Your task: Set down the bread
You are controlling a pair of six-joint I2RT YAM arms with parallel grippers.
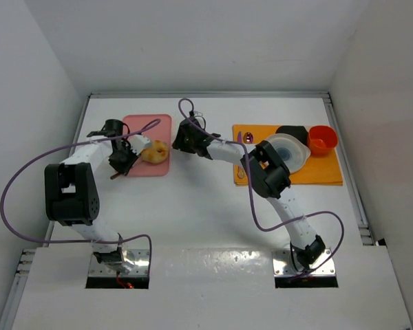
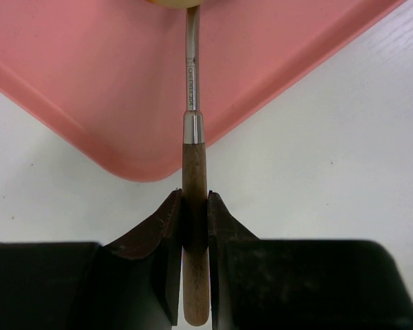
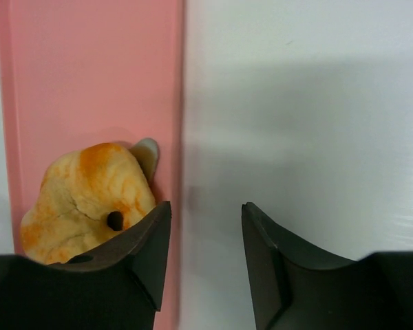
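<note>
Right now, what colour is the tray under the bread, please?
The tray is pink, clearest in the left wrist view.

The bread (image 3: 89,196), beside one black finger of the right gripper (image 3: 206,206), is pale golden, mottled with orange patches and marked by one dark spot. The tray (image 3: 89,69) under it is plain salmon pink. The table (image 3: 303,103) between those fingers is white. Between the black fingers of the left gripper (image 2: 195,196), the utensil (image 2: 195,161) has a brown wooden handle and a silver metal neck. Well apart from both grippers, an orange mat (image 1: 327,172) carries a red bowl (image 1: 322,139).
</note>
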